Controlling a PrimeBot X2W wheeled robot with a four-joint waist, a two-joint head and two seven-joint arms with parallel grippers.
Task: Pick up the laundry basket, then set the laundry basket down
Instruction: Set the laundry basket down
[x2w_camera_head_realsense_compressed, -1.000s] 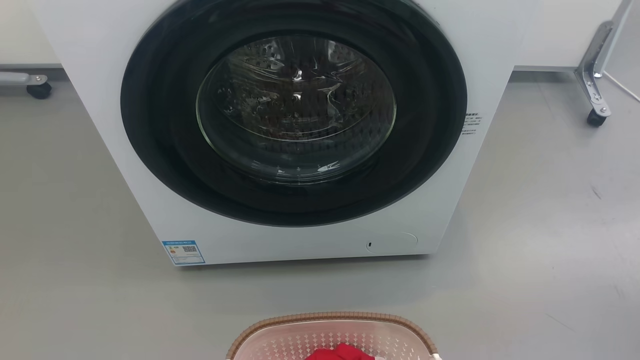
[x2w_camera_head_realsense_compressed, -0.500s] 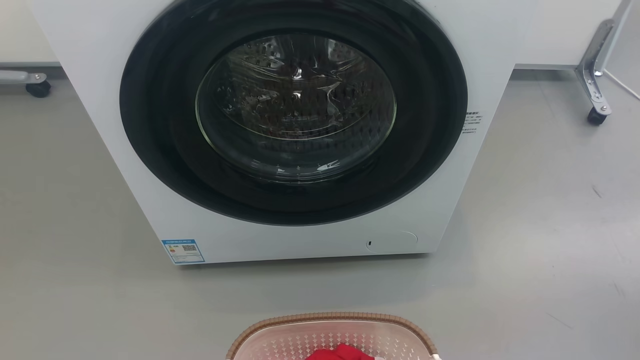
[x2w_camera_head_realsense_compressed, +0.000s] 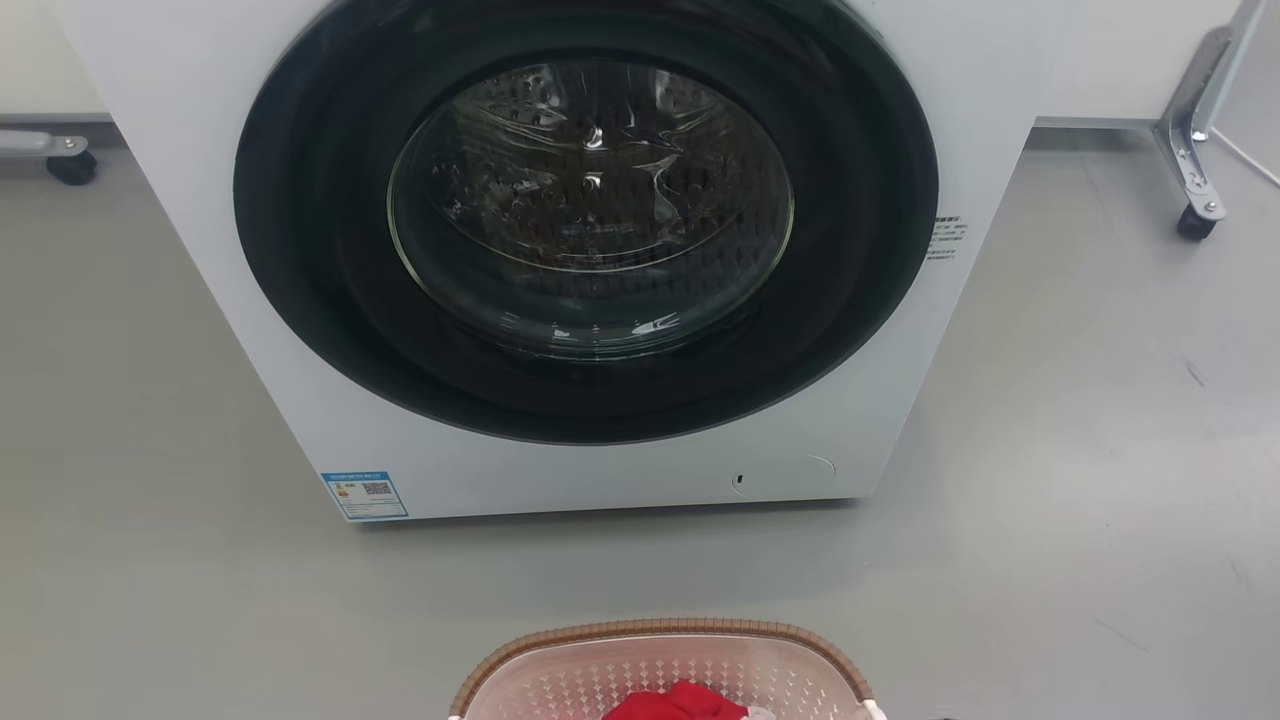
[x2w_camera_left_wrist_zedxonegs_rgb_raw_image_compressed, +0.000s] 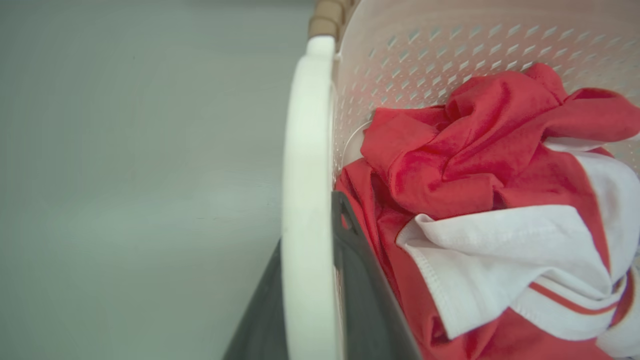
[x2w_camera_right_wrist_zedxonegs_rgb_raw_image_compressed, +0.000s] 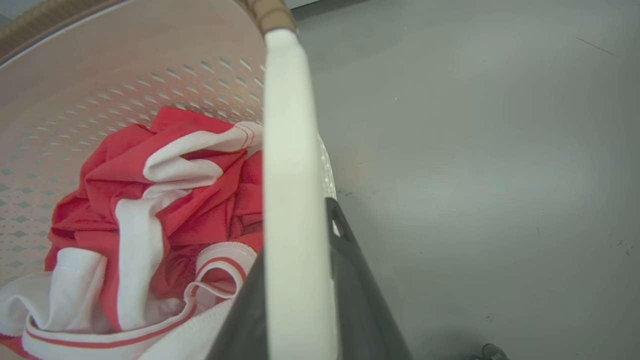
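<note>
Head view: laundry basket (x2w_camera_head_realsense_compressed: 660, 630) at 6 o'clock; left claw (x2w_camera_left_wrist_zedxonegs_rgb_raw_image_compressed: 310, 240), right claw (x2w_camera_right_wrist_zedxonegs_rgb_raw_image_compressed: 297, 240) clench its handles (x2w_camera_right_wrist_zedxonegs_rgb_raw_image_compressed: 295, 150); uneven lowering could spill clothes (x2w_camera_left_wrist_zedxonegs_rgb_raw_image_compressed: 475, 165).

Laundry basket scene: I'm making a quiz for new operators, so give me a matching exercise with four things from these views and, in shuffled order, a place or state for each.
Things:
1. washing machine door
2. red and white garment
3. left gripper
4. blue label

Places or states:
A. crumpled inside the laundry basket
B. lower left of the washing machine front
C. closed
D. fingers on either side of a white basket handle

Pairs: 1-C, 2-A, 3-D, 4-B.
</note>
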